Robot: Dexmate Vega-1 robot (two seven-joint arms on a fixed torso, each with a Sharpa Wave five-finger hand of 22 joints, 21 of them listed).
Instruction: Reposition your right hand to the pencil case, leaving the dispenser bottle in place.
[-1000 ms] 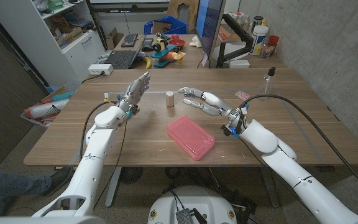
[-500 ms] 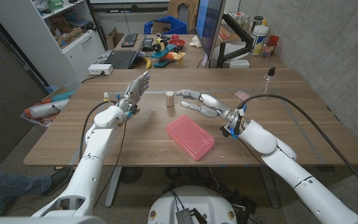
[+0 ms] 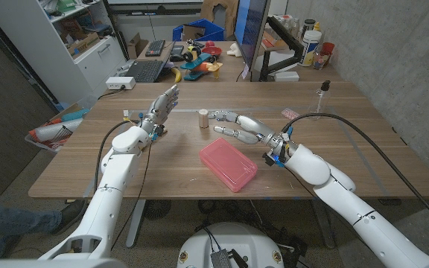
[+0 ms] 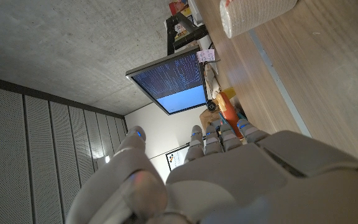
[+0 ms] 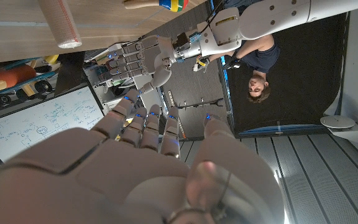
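You are operating in a robotics lab or workshop: bare concrete walls, a wooden table [image 3: 363, 160], a monitor [image 3: 253, 30] on an arm, a keyboard [image 3: 144, 71], white shelving [image 3: 80, 37] and blue parts bins [image 3: 196, 31] crowd the background.

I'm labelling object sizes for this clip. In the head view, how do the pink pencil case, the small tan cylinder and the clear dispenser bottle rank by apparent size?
1. Pink rectangular pencil case, clearly largest.
2. Clear slim dispenser bottle with a dark top, though it stands farther from the camera.
3. Small tan cylinder, smallest.
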